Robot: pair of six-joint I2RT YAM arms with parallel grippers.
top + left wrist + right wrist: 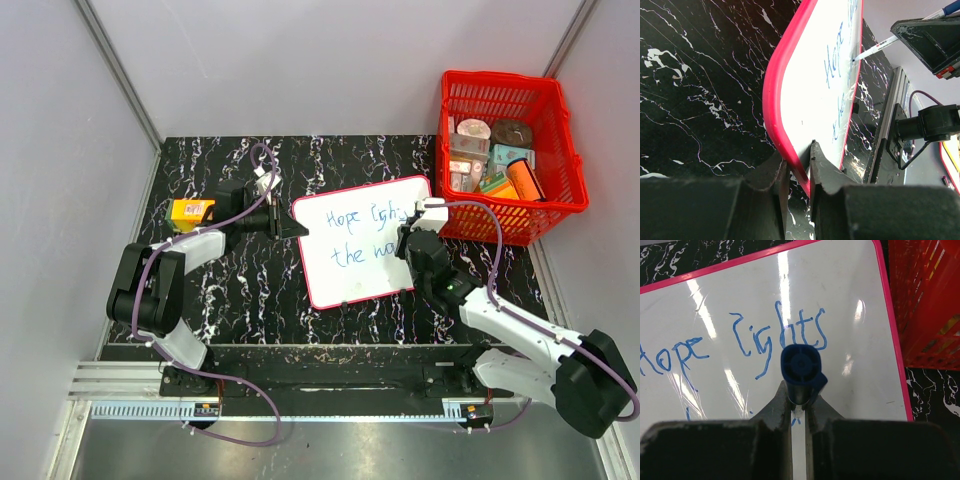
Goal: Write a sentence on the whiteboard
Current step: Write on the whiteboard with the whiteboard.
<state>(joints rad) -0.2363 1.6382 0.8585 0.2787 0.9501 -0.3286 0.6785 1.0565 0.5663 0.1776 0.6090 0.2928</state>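
The whiteboard [345, 275], white with a red-pink frame, lies tilted at the middle of the black marbled table. My left gripper [283, 222] is shut on its left edge; in the left wrist view the fingertips [816, 157] pinch the red frame [771, 95]. The sentence [352, 232] is in blue, "Hope lights" [775, 335] on the top line and "the" plus partly hidden letters below. My right gripper [799, 392] is shut on a blue-capped marker [800, 365], held nearly level over the board's right half. The marker's tip [856, 59] meets the board.
A red basket [545, 95] holding several packages stands at the back right, close to the board's right corner [925, 305]. A yellow-orange box [190, 211] lies at the left by the left arm. Grey walls close in both sides.
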